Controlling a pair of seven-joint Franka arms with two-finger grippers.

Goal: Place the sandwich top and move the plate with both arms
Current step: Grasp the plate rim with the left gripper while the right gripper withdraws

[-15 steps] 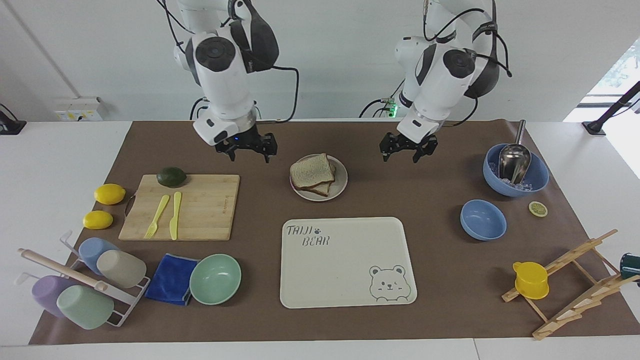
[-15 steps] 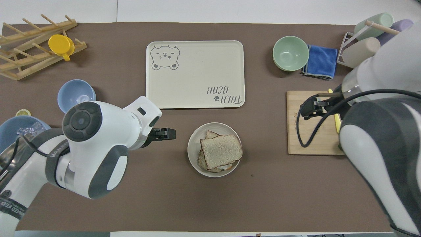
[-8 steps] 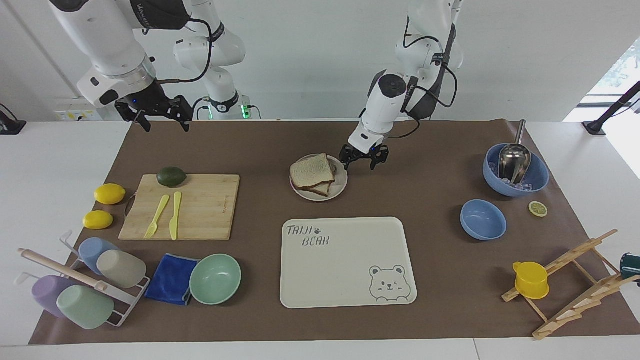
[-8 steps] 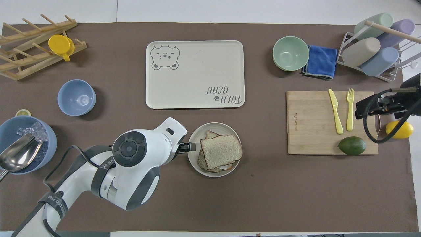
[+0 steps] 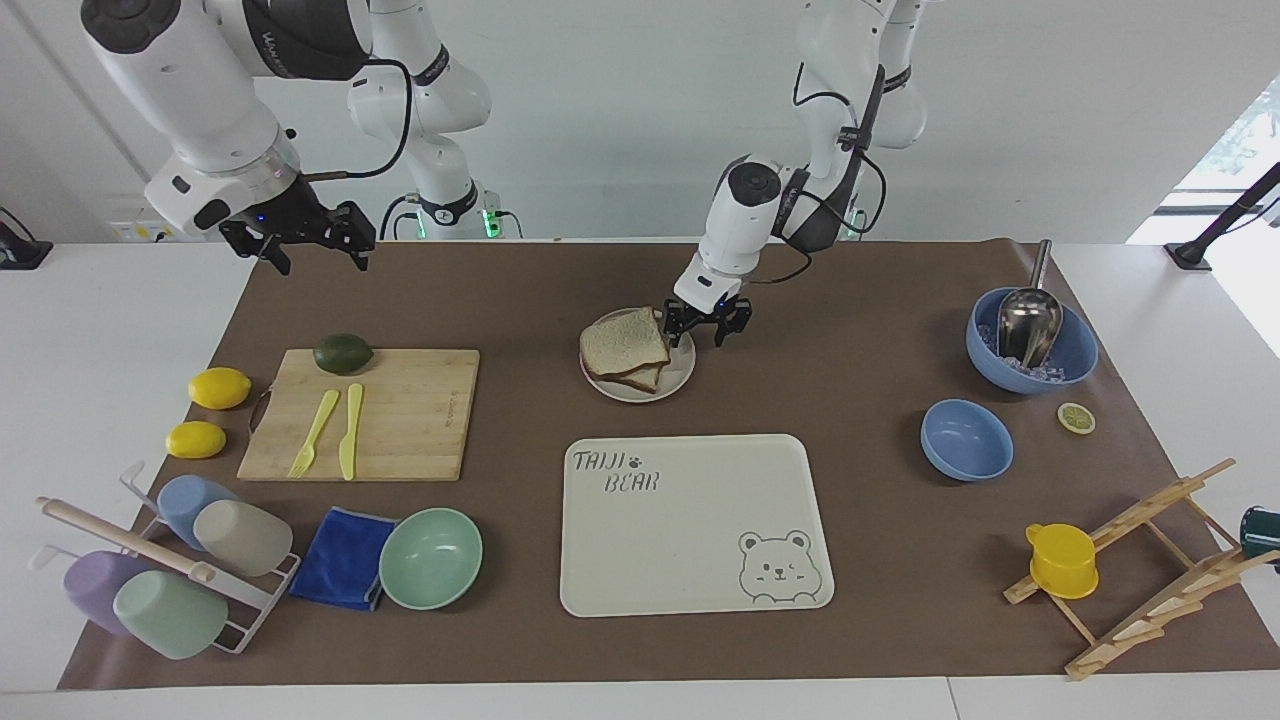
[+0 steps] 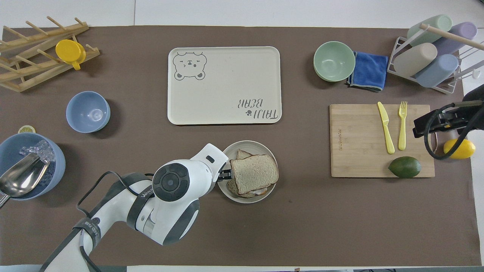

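Down at the table, we see the left gripper (image 5: 707,326) low at the plate (image 5: 684,373), at the rim on the left arm's side, its fingers spread with one over the rim and one outside it; we cannot tell whether they touch it. On that plate the bread slice (image 5: 622,342) lies on the sandwich, just nearer the robots than the bear tray (image 5: 690,560). We find the right gripper (image 5: 305,248) raised over the right arm's end of the table, near the lemons (image 5: 219,387), waiting with its fingers apart and holding nothing.
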